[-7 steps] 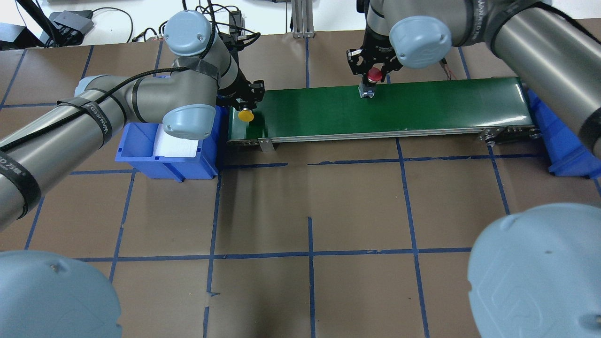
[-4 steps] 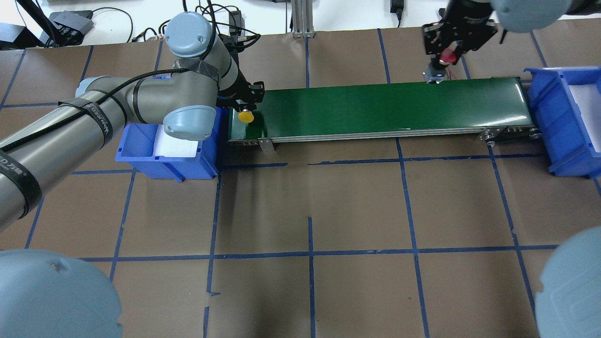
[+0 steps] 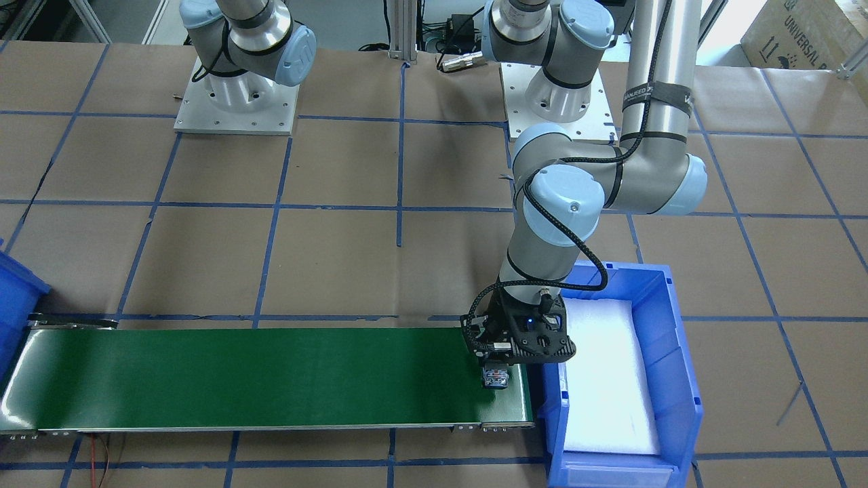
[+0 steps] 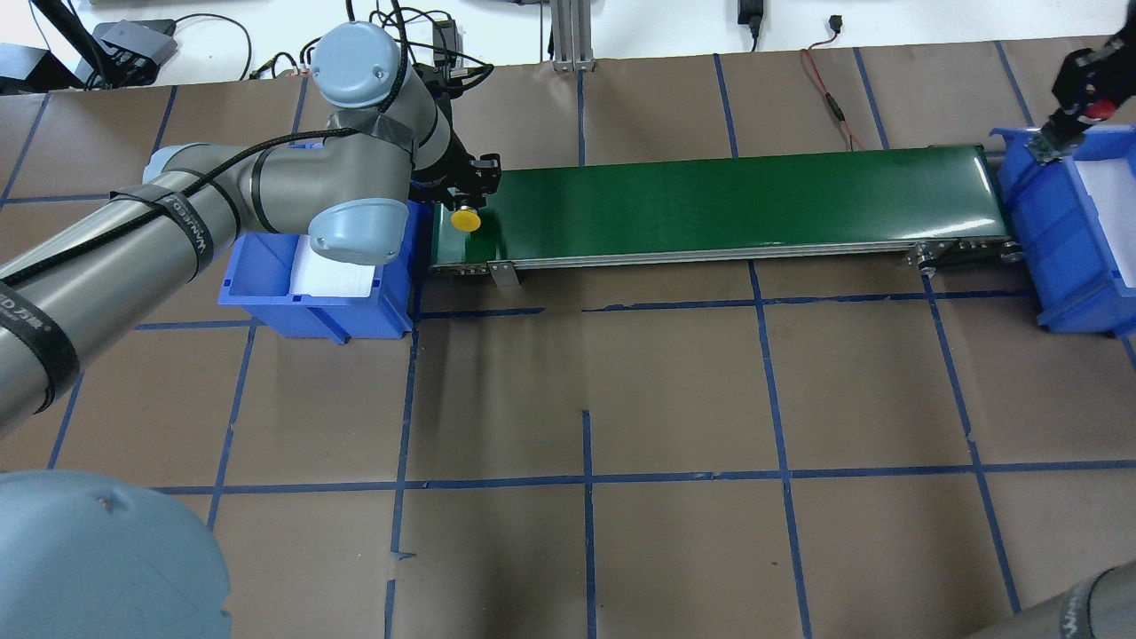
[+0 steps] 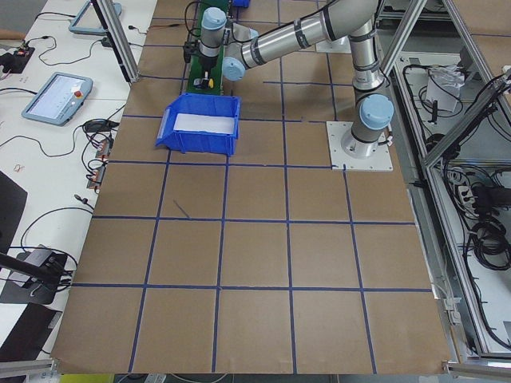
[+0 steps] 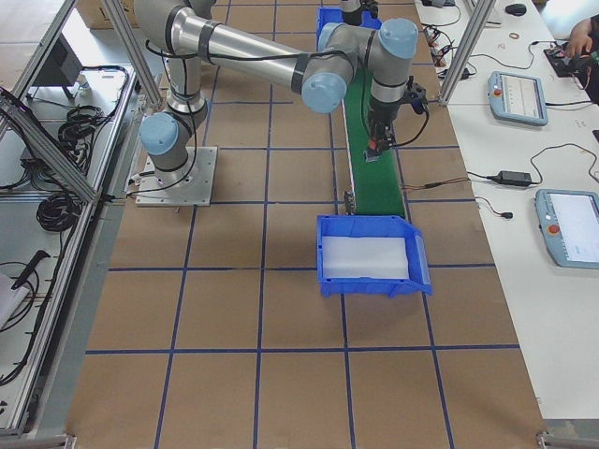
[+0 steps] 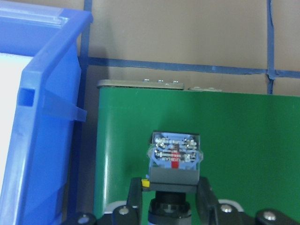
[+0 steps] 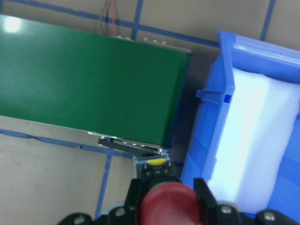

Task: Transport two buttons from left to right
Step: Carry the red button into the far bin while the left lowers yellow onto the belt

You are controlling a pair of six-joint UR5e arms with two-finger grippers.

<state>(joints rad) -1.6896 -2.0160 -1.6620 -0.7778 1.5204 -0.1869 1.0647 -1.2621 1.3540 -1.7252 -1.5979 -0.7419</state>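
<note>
Brown table (image 4: 674, 390); white-lined blue bin (image 3: 680, 366)

the overhead view's edge cuts off the right claw (image 4: 1086, 112) and right bin (image 4: 1040, 222).

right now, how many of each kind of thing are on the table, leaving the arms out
push-button switches: 2, yellow-capped push-button and red-capped push-button
blue bins: 2, left bin and right bin
green conveyor belt: 1
total: 5
</note>
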